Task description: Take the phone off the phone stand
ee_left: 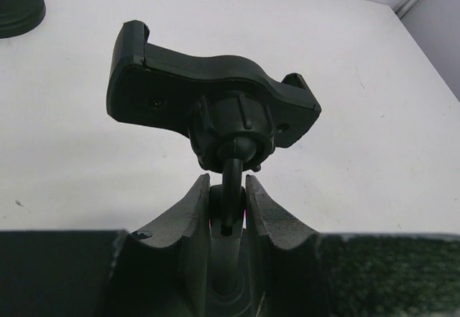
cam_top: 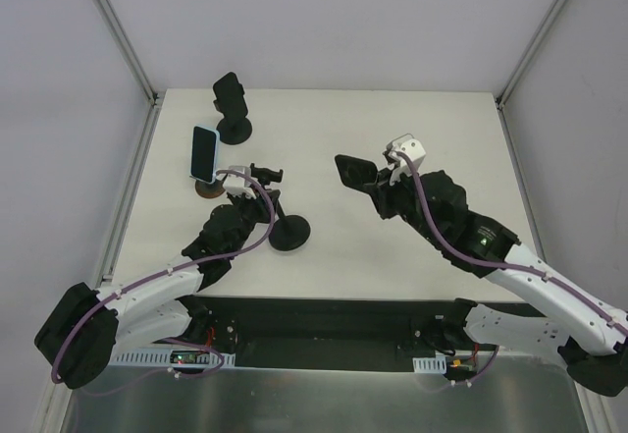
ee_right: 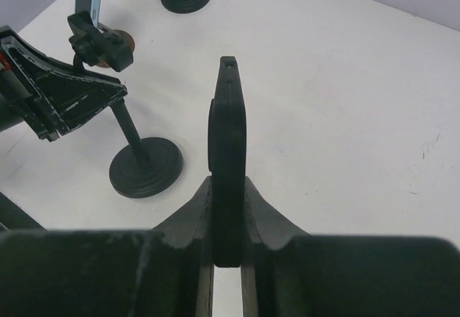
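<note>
A black phone [cam_top: 353, 172] is held edge-on in my shut right gripper [cam_top: 373, 184], lifted above the table's middle and apart from the stand; it shows as a thin black slab in the right wrist view [ee_right: 228, 144] between the fingers [ee_right: 192, 213]. The phone stand [cam_top: 288, 232] has a round black base, and its clamp cradle [ee_left: 208, 94] is empty. My left gripper [ee_left: 227, 187] is shut on the stand's stem just below the ball joint, and shows in the top view [cam_top: 263, 189] beside the cradle.
A light blue phone [cam_top: 204, 152] stands on a brown-based stand at the left. Another black stand with a dark holder [cam_top: 231, 104] is at the back left. The held stand's base [ee_right: 146, 166] sits left of my right gripper.
</note>
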`<state>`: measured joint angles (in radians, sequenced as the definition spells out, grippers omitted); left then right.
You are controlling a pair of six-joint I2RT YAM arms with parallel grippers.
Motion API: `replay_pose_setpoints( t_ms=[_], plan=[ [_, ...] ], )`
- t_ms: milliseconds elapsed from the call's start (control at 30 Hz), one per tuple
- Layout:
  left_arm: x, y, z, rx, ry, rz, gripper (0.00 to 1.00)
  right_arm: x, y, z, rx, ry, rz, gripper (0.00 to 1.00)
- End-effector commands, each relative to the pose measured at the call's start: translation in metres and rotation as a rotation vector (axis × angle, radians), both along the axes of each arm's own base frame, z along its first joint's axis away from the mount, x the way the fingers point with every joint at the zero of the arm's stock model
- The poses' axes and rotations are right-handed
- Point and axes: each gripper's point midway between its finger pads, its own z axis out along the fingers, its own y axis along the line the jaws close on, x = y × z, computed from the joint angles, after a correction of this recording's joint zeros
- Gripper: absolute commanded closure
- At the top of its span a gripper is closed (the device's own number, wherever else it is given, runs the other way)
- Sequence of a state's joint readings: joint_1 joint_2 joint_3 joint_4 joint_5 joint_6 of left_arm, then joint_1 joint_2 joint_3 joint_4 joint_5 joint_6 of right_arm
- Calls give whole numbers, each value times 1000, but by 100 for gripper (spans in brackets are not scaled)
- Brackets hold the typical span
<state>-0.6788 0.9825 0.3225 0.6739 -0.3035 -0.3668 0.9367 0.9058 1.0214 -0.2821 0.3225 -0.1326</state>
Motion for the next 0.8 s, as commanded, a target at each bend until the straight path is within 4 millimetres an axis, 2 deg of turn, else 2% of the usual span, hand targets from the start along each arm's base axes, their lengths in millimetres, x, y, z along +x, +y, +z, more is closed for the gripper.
replay_pose_setpoints(
  t_ms=[0,267,500,600,767],
  plan=[
    [-5,15,-34,83,78,47,100,7,-7,15,12,-49,-33,99],
    [-9,3,-23,113,19,-55,100,18,-34,-19,-111,16,-104,99],
    [-15,-9,-15,161,-39,-155,100,30,-75,-64,-248,138,-231,99],
    [-17,-13,-11,169,-55,-191,100,32,-86,-73,-276,174,-263,99],
    [-17,-14,-10,178,-67,-200,100,28,-83,-85,-305,221,-227,99]
  ],
)
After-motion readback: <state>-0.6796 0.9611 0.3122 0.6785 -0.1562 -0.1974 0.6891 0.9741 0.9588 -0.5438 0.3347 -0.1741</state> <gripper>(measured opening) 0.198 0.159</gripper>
